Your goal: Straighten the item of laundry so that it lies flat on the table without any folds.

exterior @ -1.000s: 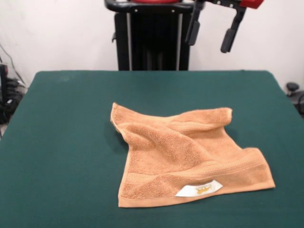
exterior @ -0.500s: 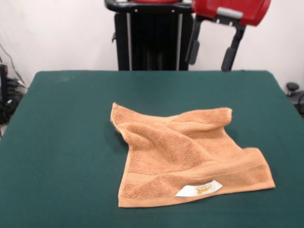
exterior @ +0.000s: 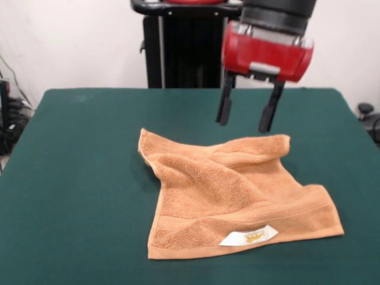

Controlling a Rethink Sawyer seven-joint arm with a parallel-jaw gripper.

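The orange-tan towel (exterior: 231, 196) lies on the dark green table (exterior: 77, 178), right of centre. Its far edge is folded over and rumpled, and a ridge runs across the near part. A small white label (exterior: 249, 236) shows at its near edge. My gripper (exterior: 244, 123) hangs from a red housing, open and empty. Its two black fingers (exterior: 224, 110) point down still high above the table, apart from the cloth.
The robot's black pedestal (exterior: 190, 47) stands behind the table's far edge. Cables and dark equipment (exterior: 9, 119) sit off the table's left side, and a dark object (exterior: 367, 113) sits off its right side.
The gripper has come down from the top edge and slightly left, and its red housing now shows in full. The towel has not moved.
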